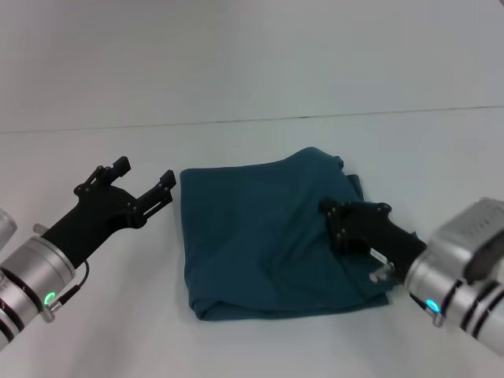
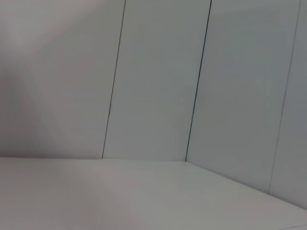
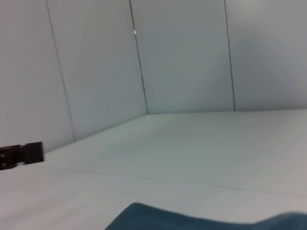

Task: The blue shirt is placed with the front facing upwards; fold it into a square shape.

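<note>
The right claw (image 1: pixel 335 224) sits low over the right-hand part of the blue shirt (image 1: pixel 260 236), right of centre in the head view; whether its fingers are apart or pinching cloth cannot be told, since the dark body hides them. The shirt lies at the middle of the frame on the white bench (image 1: pixel 94 331), already gathered into a compact, roughly square packet: the left edge runs straight, the near edge is a rounded fold, and the far right corner bulges with a loose hump. No lettering shows on the upper face. In the right wrist view only a strip of the cloth (image 3: pixel 201 219) appears along the lower edge.

The left claw (image 1: pixel 146 183) hovers left of centre, just beside the shirt's upper-left corner and not touching it, its two fingers spread apart.

By the look of the packet, the folding is nearly done and the step in hand is tidying. The next move likely calls for flattening the raised far right corner and squaring that ragged side.
</note>
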### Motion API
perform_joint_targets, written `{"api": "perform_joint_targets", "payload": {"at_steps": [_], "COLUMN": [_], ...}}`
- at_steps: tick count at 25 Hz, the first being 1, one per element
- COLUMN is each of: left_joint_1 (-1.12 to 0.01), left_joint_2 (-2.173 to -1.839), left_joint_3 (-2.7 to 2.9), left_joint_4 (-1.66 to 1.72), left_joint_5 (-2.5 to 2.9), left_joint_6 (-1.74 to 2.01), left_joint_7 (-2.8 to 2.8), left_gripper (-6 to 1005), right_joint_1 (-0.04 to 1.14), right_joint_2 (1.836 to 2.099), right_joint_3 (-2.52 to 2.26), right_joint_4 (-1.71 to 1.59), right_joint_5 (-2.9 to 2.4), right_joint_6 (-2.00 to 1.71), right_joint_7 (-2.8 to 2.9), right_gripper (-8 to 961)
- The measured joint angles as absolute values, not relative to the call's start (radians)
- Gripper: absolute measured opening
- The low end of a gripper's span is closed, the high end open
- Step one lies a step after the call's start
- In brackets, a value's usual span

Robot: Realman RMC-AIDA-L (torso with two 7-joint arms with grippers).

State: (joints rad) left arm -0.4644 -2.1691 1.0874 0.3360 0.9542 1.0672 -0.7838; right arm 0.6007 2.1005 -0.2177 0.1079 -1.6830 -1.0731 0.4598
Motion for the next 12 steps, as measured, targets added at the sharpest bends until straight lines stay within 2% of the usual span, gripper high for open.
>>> {"api": "perform_joint_targets", "payload": {"at_steps": [6,12], "left_joint_1": [-0.465,-0.467], "left_joint_2": [-2.169,-2.169], "left_joint_3": [1.093,1.097], "left_joint_4": [0.335,0.337], "left_joint_5": [0.954,0.954], "left_joint_6": [1.069,1.071], "left_joint_7": [-0.784,-0.784], "left_gripper": [887,888], "right_joint_1": [0.681,0.646], "right_joint_2": [2.101,2.097], "right_joint_3": [-0.179,-0.02], "right_joint_4": [0.113,0.108], "right_joint_5": [-1.68,-1.675], "right_joint_6": [-0.858,-0.829], "right_joint_7": [0.466,0.467], "right_gripper": [52,55]}}
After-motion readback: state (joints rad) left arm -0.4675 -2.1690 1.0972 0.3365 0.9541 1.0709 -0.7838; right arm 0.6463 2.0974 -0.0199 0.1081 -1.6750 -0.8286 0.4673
